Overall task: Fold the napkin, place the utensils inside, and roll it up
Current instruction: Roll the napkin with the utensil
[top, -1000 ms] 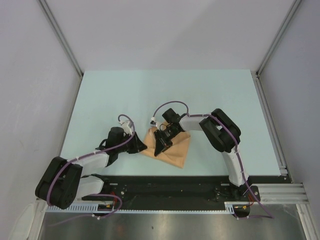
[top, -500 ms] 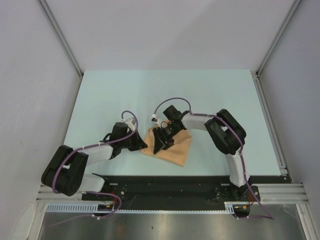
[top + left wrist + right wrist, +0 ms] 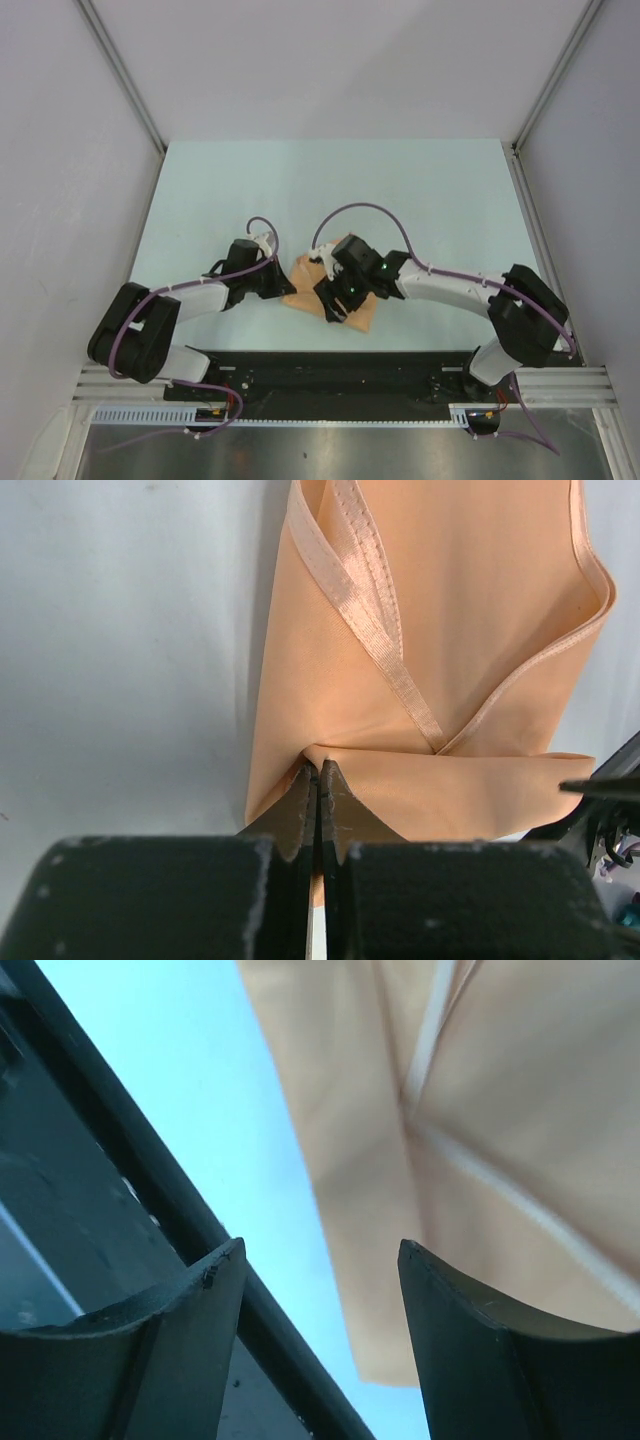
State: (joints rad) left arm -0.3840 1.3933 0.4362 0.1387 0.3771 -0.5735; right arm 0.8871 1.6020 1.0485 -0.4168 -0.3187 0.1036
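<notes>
Fold step: left pincer clenched on napkin. Right pincer released, edge under it; grab that next.

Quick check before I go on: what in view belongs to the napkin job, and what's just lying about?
Part of the job:
napkin, folded on the table
left jaws, shut on a fold of it
right jaws, open over its edge
no utensil shows in any view

Not part of it:
black rail at the table's near edge
purple cables on the arms
</notes>
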